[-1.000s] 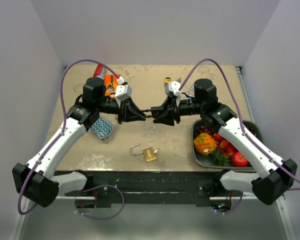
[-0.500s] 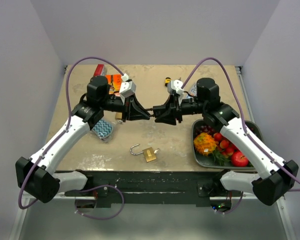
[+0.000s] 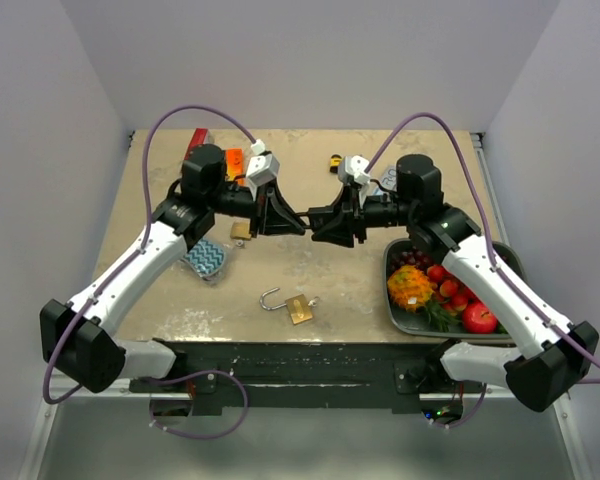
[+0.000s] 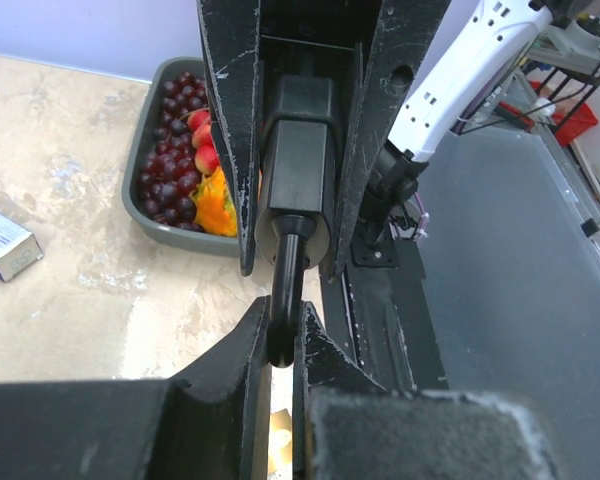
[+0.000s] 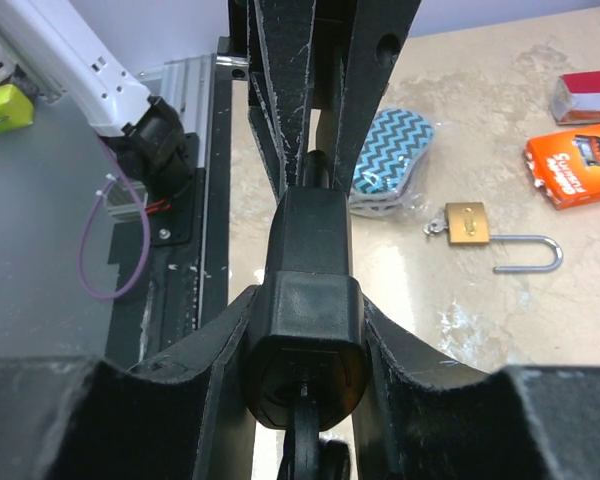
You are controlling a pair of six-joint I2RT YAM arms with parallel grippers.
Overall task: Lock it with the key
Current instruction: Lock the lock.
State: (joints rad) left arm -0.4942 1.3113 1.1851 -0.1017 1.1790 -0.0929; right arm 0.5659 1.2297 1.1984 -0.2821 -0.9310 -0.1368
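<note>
Left fingers (image 4: pixel 230 385) pressed together on thin black stem (image 4: pixel 285 285), mid-air above tabletop (image 3: pixel 350 290) centre. Brass padlock (image 3: pixel 299 309) below, by near edge, shackle open, untouched. Right fingers (image 5: pixel 405 345) part-spread, clamping black block (image 5: pixel 305 255) at stem's far end. Likely step: turning stem in block. Keep both wrists on one axis; twist only, no side pull; hold block firm.

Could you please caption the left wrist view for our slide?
Left claw pinches the stem of the black lock; right claw grips its body.
</note>
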